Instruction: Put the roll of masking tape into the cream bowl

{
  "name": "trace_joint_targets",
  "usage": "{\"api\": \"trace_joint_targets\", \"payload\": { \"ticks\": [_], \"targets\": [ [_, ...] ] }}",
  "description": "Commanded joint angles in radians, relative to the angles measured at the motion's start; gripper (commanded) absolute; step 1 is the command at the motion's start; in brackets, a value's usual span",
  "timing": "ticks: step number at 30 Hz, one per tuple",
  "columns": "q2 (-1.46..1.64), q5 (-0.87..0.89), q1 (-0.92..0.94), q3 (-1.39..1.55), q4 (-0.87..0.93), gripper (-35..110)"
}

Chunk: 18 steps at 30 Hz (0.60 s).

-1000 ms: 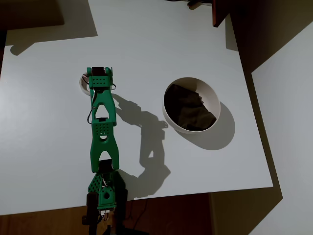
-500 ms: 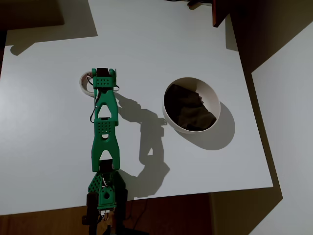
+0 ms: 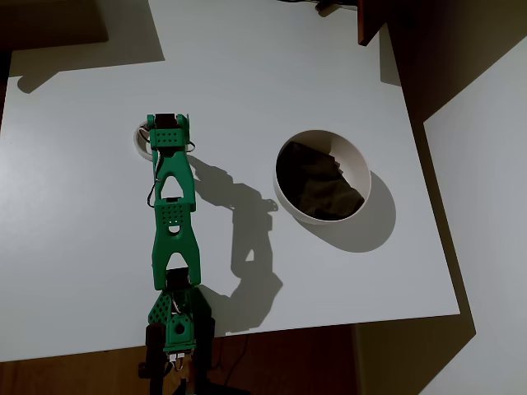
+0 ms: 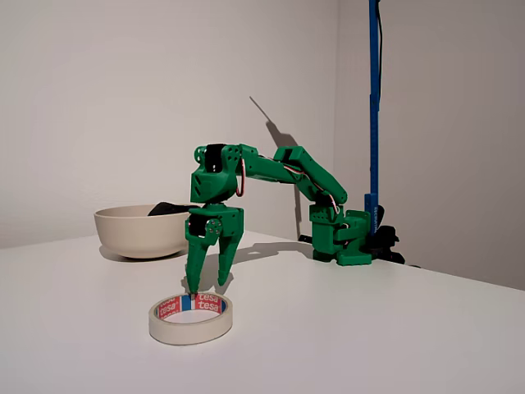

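Note:
The roll of masking tape (image 4: 190,318) lies flat on the white table, a cream ring with a red and blue label inside its core. My green gripper (image 4: 207,283) points straight down just above the far side of the roll, its two fingers spread open with nothing between them. In the overhead view the gripper head (image 3: 167,134) covers most of the tape (image 3: 139,140), so only the ring's left edge shows. The cream bowl (image 3: 360,160) stands well to the right of the gripper in that view, its inside dark; in the fixed view the bowl (image 4: 139,232) sits behind the gripper on the left.
The arm's base (image 3: 175,325) sits at the table's near edge (image 3: 329,321) in the overhead view. A blue pole (image 4: 374,107) rises behind the base. Bare white table (image 3: 247,99) lies between the tape and the bowl. A dark corner (image 3: 370,25) juts in at the top.
The gripper head swung slightly right half a second ago, uncovering more of the tape, and is now back over it. The tape and the bowl have not moved.

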Motion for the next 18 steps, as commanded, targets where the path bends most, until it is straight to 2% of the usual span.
{"api": "trace_joint_targets", "payload": {
  "ticks": [1, 18],
  "targets": [
    [0.052, 0.017, -0.011, -0.061, 0.012, 20],
    [-0.009, 0.055, -0.094, -0.066, -0.012, 19]
  ]
}}
